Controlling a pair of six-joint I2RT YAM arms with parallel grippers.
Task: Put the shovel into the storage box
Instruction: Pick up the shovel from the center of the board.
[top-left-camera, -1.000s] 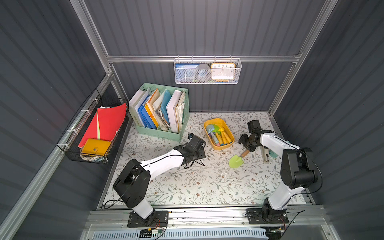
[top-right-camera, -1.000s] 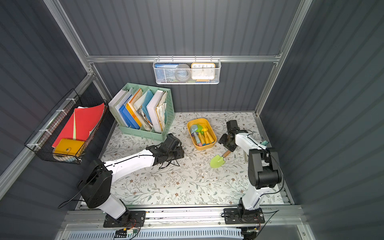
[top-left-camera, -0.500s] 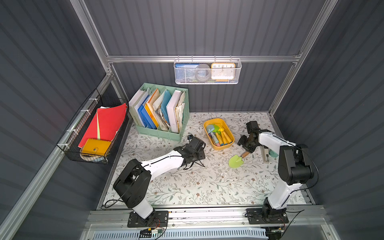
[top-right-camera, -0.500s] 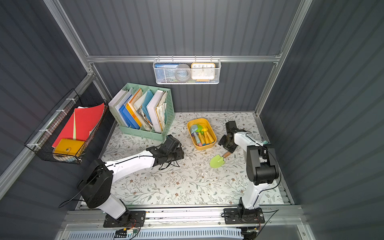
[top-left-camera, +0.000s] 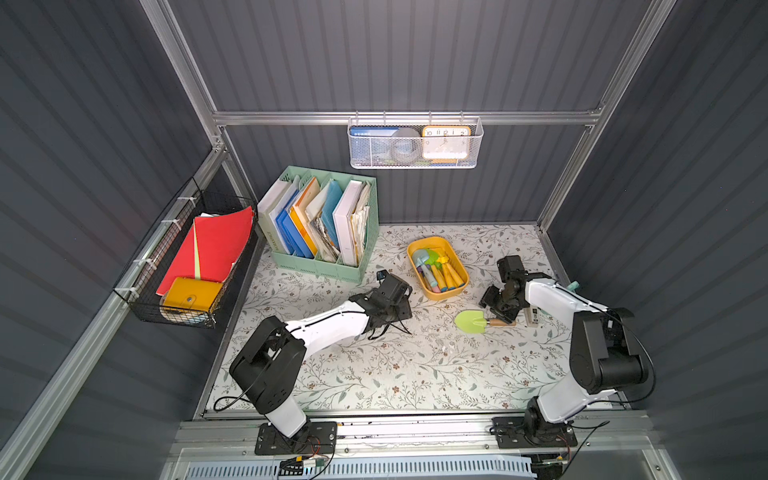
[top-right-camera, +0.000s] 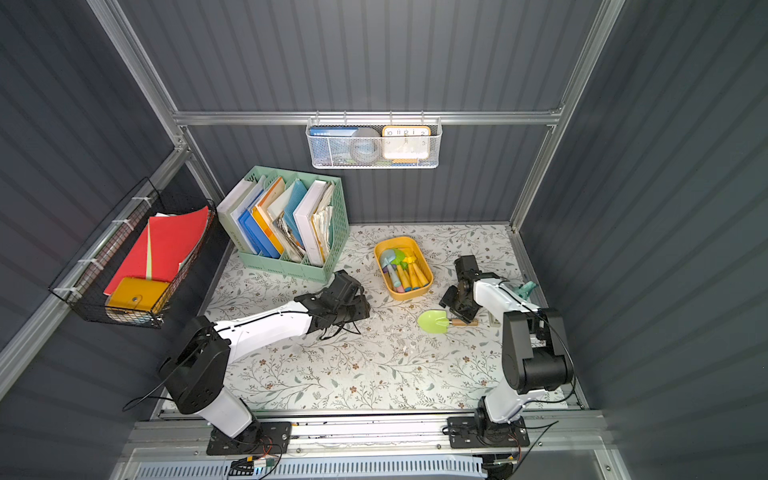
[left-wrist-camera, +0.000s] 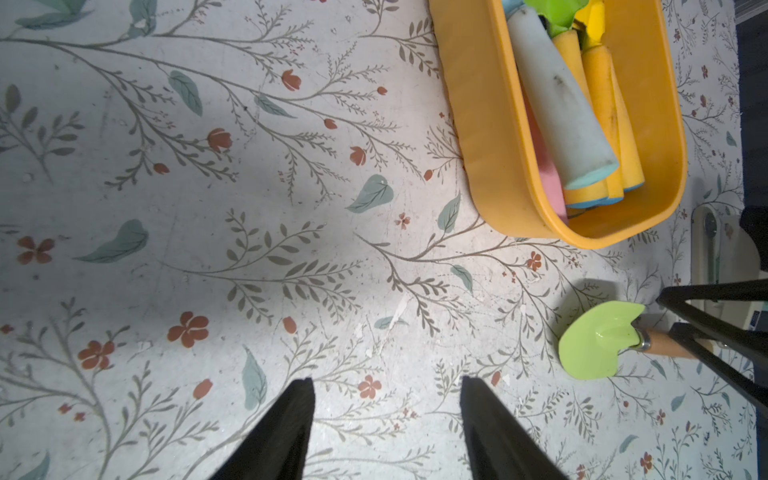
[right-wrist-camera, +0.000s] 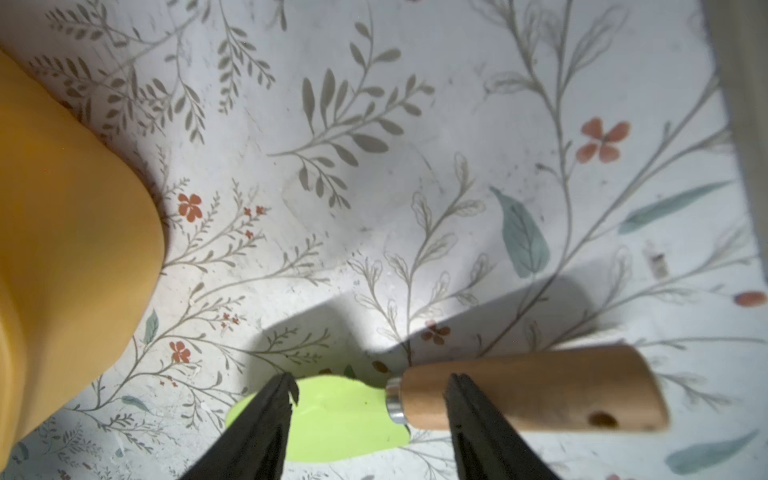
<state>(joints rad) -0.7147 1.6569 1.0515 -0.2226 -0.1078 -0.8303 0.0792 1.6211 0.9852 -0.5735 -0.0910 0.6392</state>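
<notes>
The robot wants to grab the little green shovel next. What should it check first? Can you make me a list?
1. Lime-green plastic toy shovel with a wooden handle lies on the floral mat, outside the shallow yellow-orange plastic storage box: ok.
2. Right jaws open and empty: ok.
3. Right jaws across the handle: not ok, it seems; in the right wrist view one shows over the blade, one over the handle.
4. Room in the box: cannot tell; toys already crowd it.
5. Left jaws open, empty, away from the shovel: ok.
</notes>
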